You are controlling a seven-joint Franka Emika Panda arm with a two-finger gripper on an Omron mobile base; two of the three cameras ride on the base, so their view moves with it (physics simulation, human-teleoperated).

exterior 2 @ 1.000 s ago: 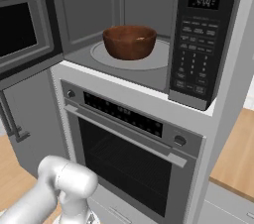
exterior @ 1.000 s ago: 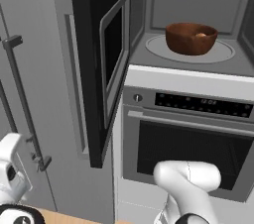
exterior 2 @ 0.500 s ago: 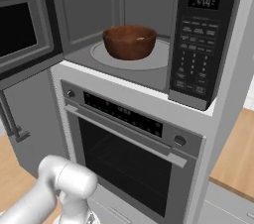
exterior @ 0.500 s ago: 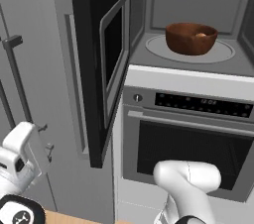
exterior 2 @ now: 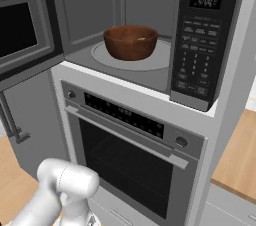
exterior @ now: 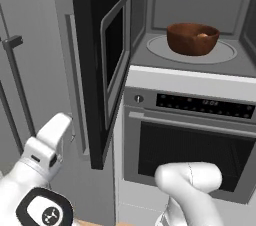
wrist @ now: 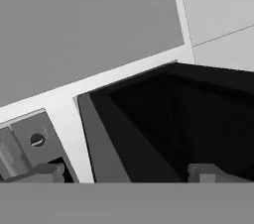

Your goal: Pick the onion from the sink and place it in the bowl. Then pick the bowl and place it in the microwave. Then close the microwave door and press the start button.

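While the microwave door (exterior: 102, 65) hangs open, hand (wrist: 126, 171) apparently spread, empty.

Bowl (exterior: 192, 38) inside microwave (exterior: 195, 17); microwave door (exterior: 102, 55) open.

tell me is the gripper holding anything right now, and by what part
Nothing is held. In the hand view the gripper has its fingertips spread apart with nothing between them, facing the microwave door. The bowl sits in the microwave.
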